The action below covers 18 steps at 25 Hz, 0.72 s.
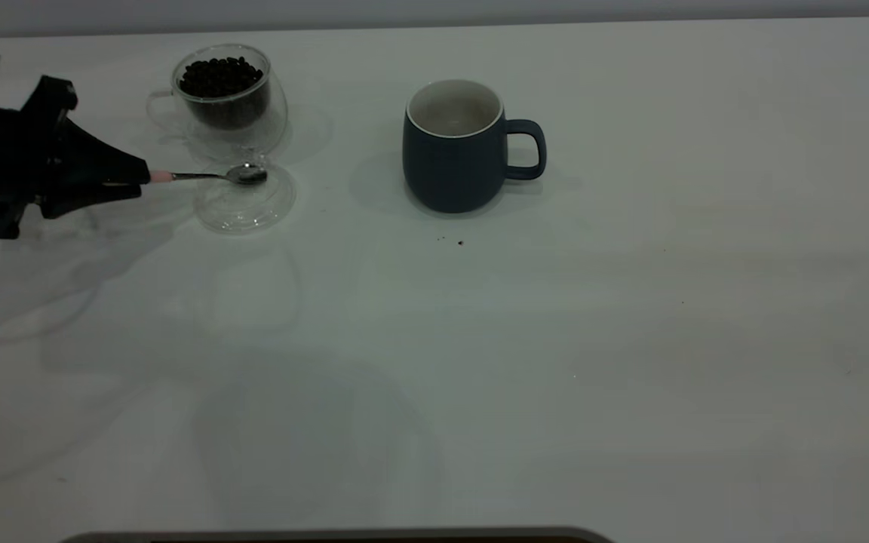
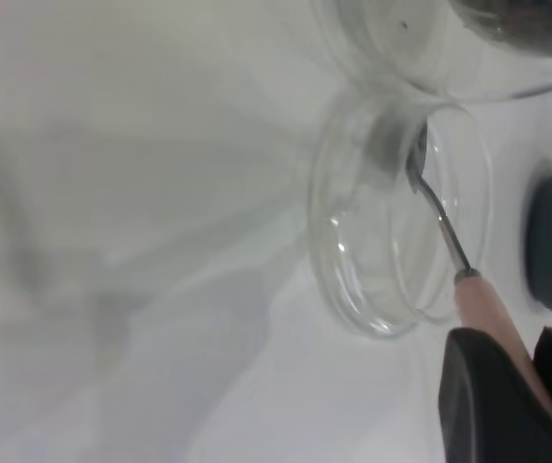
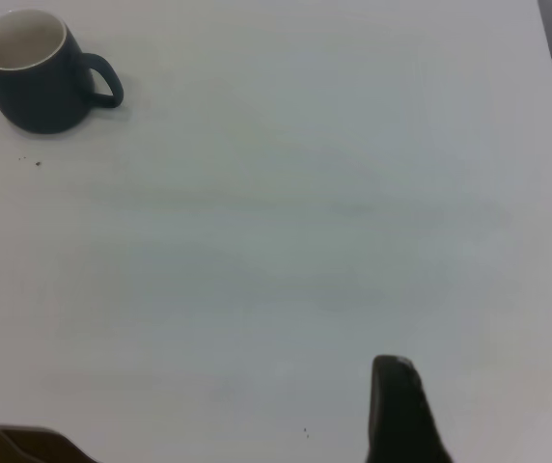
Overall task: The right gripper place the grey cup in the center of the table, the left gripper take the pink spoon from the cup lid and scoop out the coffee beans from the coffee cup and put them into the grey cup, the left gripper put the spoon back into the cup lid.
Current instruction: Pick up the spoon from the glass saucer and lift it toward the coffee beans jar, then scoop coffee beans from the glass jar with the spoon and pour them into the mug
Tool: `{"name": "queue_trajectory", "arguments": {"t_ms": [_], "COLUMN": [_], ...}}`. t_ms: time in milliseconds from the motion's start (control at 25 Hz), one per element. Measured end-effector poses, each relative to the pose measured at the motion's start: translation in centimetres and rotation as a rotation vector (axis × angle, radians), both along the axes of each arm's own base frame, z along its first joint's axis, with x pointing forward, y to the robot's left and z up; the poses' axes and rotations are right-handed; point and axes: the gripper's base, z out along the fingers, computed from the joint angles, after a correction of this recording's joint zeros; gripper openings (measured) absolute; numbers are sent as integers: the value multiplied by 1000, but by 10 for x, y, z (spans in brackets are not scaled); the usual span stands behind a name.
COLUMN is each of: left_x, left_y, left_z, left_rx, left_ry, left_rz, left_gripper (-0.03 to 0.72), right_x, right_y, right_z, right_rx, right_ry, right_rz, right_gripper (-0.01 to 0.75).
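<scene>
Pink handle of the pink spoon (image 1: 208, 176) sits clamped in the left tool (image 1: 140, 179), metal bowl over the clear cup lid (image 1: 244, 204), low to it; contact not certain from either view. Coffee cup (image 1: 229, 99) stands just behind the lid, full of coffee beans (image 1: 220, 75). Grey cup (image 1: 455, 147) upright near the middle of the white surface (image 1: 631, 339), well apart from the glass cup, handle toward the right arm's side; its inside looks empty, though the bottom is dim. Judgement: cup placement done; spoon pickup in hand; scooping, transfer and return of the spoon all left. A few dark specks (image 1: 459, 242) lie in front of the grey cup. Right tool (image 3: 406, 410) shows only one dark finger in its wrist view, hanging over bare surface away from the cup; cannot tell whether parted or together.
</scene>
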Motion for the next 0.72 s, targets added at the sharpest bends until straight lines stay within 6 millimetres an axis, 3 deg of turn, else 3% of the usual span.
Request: {"name": "queue_trajectory", "arguments": {"t_ms": [280,520,720], "left_x": [-6,-5,17], "left_y": [-3,-11,-7], "left_z": [26,72,113], "left_rx": [18,-72,-69], "left_ry": [30,-79,-206], "left_rz": [-137,-244,-265], "left_gripper": [126,125,125], "right_x": [0,0,0], "right_y": [0,0,0], "right_z": [0,0,0], "right_rx": [0,0,0], "right_ry": [0,0,0], "right_rz": [0,0,0], "right_gripper": [461,454,453]}}
